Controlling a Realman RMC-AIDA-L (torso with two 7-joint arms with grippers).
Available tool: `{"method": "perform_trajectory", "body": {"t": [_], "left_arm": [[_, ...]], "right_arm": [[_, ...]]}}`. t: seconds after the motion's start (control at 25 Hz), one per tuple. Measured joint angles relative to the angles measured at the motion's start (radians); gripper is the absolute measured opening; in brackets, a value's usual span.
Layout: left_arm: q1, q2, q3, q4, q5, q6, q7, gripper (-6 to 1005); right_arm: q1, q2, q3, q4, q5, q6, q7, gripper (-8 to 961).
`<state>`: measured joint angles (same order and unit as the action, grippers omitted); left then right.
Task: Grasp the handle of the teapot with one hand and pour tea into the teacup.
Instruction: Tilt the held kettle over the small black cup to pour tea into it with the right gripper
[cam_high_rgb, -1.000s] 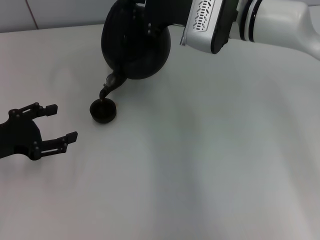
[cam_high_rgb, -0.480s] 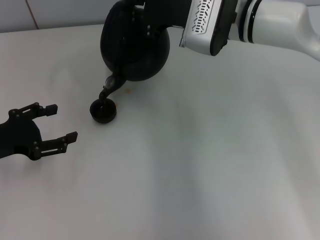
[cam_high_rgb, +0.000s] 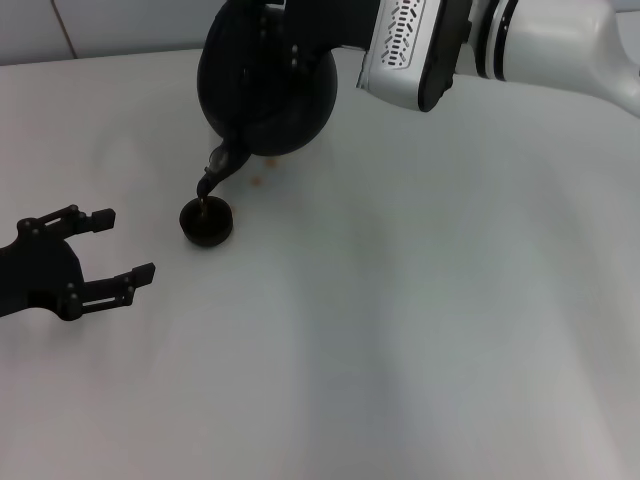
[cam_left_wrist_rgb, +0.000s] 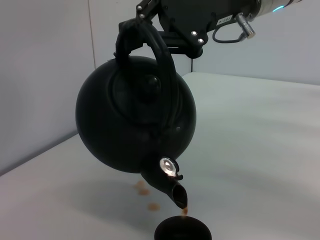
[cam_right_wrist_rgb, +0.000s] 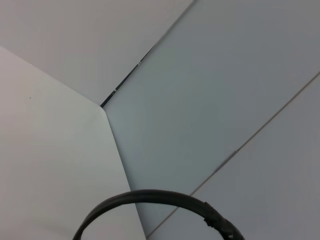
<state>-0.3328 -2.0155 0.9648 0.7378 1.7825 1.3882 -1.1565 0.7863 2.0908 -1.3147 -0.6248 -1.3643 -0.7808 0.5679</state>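
Note:
The round black teapot (cam_high_rgb: 265, 85) hangs tipped above the table, held by its arched handle (cam_left_wrist_rgb: 156, 50) in my right gripper (cam_high_rgb: 282, 12), which is shut on the hoop's top. Its spout (cam_high_rgb: 216, 176) points down over the small dark teacup (cam_high_rgb: 207, 222). In the left wrist view the teapot (cam_left_wrist_rgb: 135, 122) drips brownish tea (cam_left_wrist_rgb: 184, 211) from the spout tip into the teacup (cam_left_wrist_rgb: 182, 231) just below. The right wrist view shows only the handle (cam_right_wrist_rgb: 150, 196) as a black arc. My left gripper (cam_high_rgb: 95, 262), all black, rests open at the near left, apart from the cup.
Small orange drops (cam_left_wrist_rgb: 145, 189) lie on the white table (cam_high_rgb: 420, 320) under the pot, also seen as spilled spots (cam_high_rgb: 260, 182) in the head view. A grey wall (cam_left_wrist_rgb: 45, 65) rises behind the table's far edge.
The teapot has barely moved, staying tipped over the cup. Orange drops on the table beneath it have come into sight. The left arm is unmoved.

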Motion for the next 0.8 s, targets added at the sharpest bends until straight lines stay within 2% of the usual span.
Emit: {"method": "perform_trajectory", "body": {"t": [0.56, 0.8], "left_arm": [[-0.001, 0.000, 0.000, 0.000, 0.000, -0.012, 0.001, 850], [-0.003, 0.000, 0.000, 0.000, 0.000, -0.012, 0.002, 850]], "right_arm": [[0.002, 0.000, -0.019, -0.021, -0.003, 0.002, -0.035, 81], [0.000, 0.000, -0.059, -0.035, 0.004, 0.048, -0.040, 80]]}}
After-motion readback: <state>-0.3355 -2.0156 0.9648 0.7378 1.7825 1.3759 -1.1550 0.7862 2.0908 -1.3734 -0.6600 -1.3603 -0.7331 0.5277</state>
